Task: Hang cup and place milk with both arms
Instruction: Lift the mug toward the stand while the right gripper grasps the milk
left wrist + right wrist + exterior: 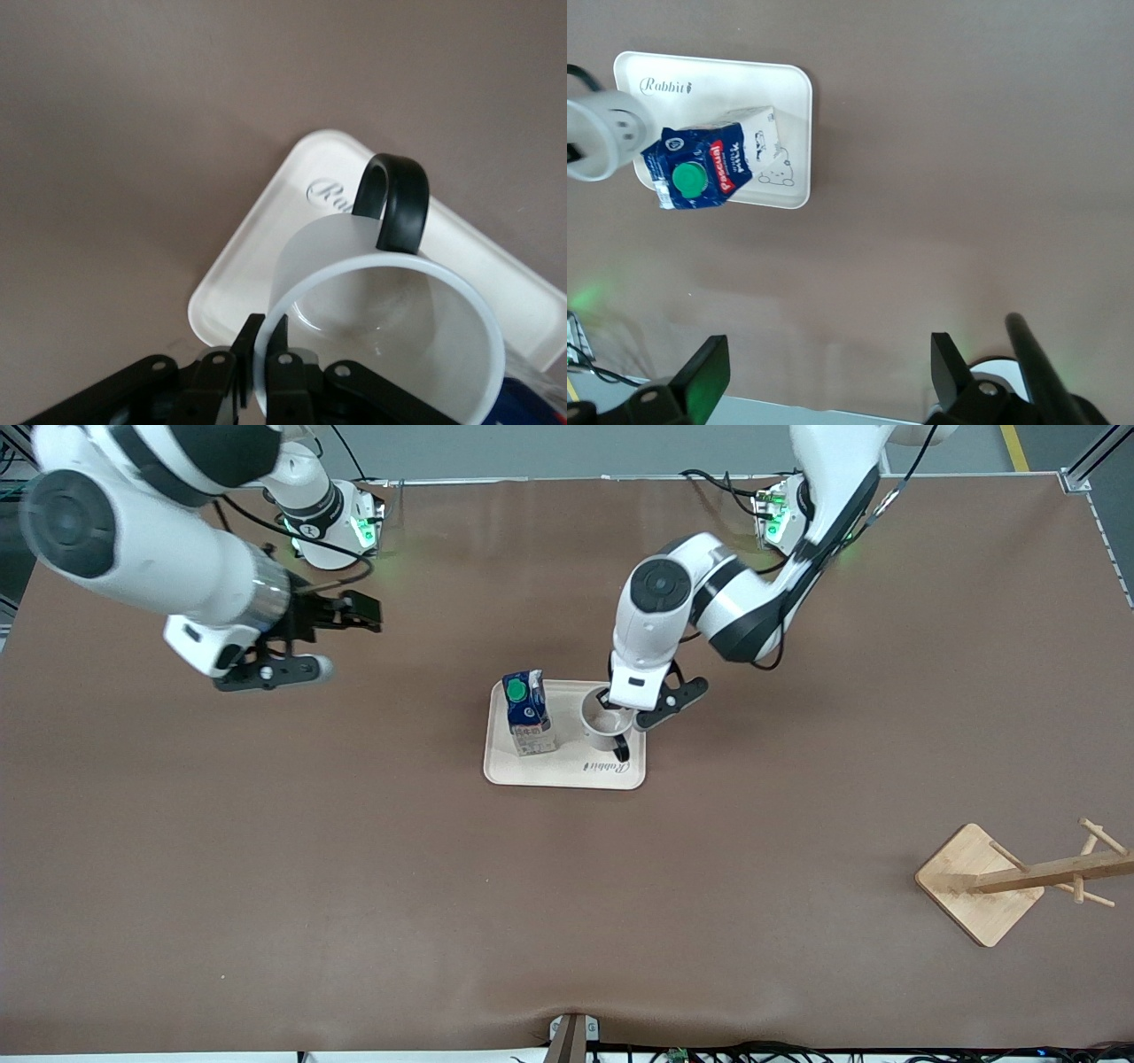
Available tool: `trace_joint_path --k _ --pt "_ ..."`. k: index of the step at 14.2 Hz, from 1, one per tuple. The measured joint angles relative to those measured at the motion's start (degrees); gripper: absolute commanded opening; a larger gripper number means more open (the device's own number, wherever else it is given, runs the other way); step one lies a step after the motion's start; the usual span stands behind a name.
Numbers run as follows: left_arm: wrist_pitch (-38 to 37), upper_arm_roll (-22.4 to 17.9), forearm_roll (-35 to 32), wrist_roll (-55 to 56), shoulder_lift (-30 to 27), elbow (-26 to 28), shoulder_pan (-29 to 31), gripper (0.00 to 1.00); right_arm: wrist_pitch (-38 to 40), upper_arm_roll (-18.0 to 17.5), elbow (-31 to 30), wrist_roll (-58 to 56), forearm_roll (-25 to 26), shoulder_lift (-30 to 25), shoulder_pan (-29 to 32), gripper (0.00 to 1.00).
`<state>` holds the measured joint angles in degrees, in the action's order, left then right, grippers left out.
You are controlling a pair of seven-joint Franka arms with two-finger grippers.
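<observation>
Above the tray [567,772], cup [603,730] rim pinched in left claw [620,717].

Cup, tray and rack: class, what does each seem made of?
Cup: glossy white, likely ceramic, from the sheen inside; its black handle looks smooth. Tray: matte cream, perhaps plastic. Rack: pale wood, grain showing.

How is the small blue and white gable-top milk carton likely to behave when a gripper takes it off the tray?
The blue and white gable-top milk carton stands tall on a narrow base on the cream tray, so a sideways nudge would probably tip it. Its creased top suggests thin walls that may dent under a squeeze. It looks light for its size.
</observation>
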<state>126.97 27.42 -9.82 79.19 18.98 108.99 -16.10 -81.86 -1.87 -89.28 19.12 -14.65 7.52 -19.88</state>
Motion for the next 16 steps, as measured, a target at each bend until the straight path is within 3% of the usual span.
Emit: trace_joint_path --k 6,13,16 --pt "-12.3 -0.2 0.0 -18.4 -11.9 -0.9 8.6 0.00 -7.9 0.0 -0.2 2.5 -5.6 6.9 -3.8 1.00" --pt "-25.6 -0.4 0.0 -42.8 -13.0 -8.7 18.7 0.00 -12.8 0.1 -0.6 5.8 -5.8 11.3 -8.3 1.00" --pt "-26.9 -0.6 0.0 -52.5 -13.0 -11.1 24.0 0.00 -22.0 0.0 -5.2 7.0 -5.8 12.7 -12.5 1.00"
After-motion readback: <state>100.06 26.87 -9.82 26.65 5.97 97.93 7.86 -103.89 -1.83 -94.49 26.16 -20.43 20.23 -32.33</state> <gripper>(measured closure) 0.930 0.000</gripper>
